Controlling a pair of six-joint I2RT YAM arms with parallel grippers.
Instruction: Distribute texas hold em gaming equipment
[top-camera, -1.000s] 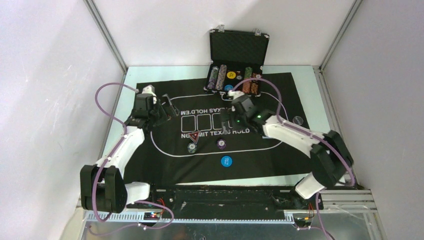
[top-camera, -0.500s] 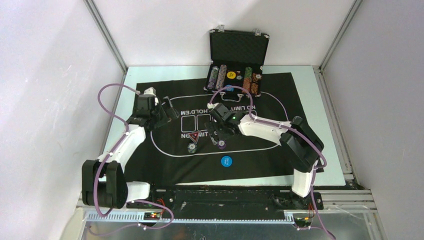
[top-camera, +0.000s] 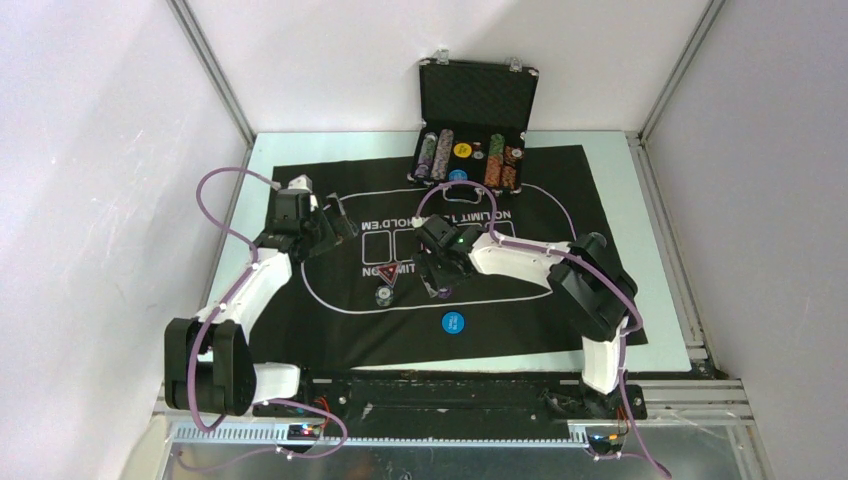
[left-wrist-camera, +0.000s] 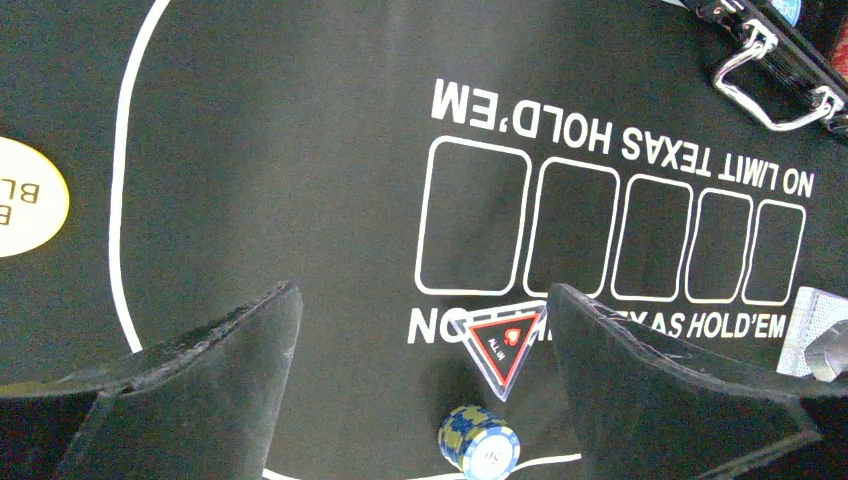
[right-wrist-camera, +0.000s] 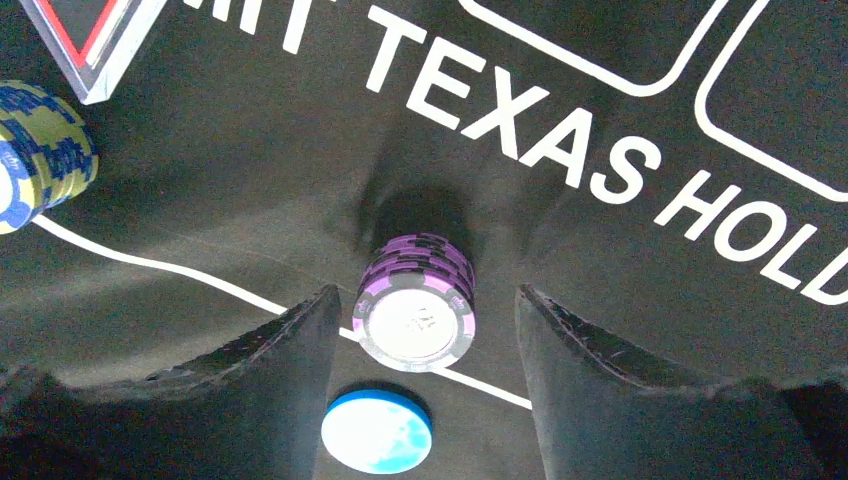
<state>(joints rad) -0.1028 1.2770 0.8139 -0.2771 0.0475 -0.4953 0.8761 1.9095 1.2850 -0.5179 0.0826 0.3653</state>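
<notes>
A purple chip stack (right-wrist-camera: 417, 300) stands on the white oval line of the black felt mat (top-camera: 300, 320). My right gripper (right-wrist-camera: 425, 295) is low over it with one finger on each side. The jaws are open, with a small gap at each side of the stack. From above, the right gripper (top-camera: 438, 280) covers most of the stack. A blue round button (right-wrist-camera: 376, 432) lies just nearer, also seen from above as the blue button (top-camera: 453, 322). A blue-and-yellow chip stack (left-wrist-camera: 478, 440) sits below a triangular all-in marker (left-wrist-camera: 503, 345). My left gripper (left-wrist-camera: 422, 290) hovers open over the mat's left side, holding nothing.
The black hard case (top-camera: 475, 95) stands open at the mat's far edge, with rows of chips (top-camera: 470, 160) in its tray. A yellow round button (left-wrist-camera: 25, 195) lies on the mat at the left. White walls close in on both sides.
My right arm swung from near the case leftward and nearer, down over the purple stack, and its jaws have narrowed. The left arm has hardly moved.
</notes>
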